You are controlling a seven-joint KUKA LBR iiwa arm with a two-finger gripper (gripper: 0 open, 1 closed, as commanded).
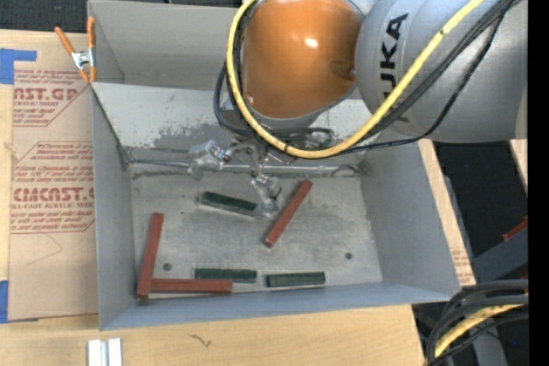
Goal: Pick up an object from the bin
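camera view: pincer point(264, 189) between dark green bar point(228, 202) and red bar point(288, 213); grip state unclear.

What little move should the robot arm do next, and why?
Probably shift a little toward the slanted red stick and go down over it. The gripper hangs near the middle of the bin, between that stick and a dark green bar, and both lie on the floor.

A robotics lab was indicated: a yellow-cabled KUKA arm point(446, 56) was recorded over a grey metal bin point(154, 39) on a wooden bench point(300, 339).
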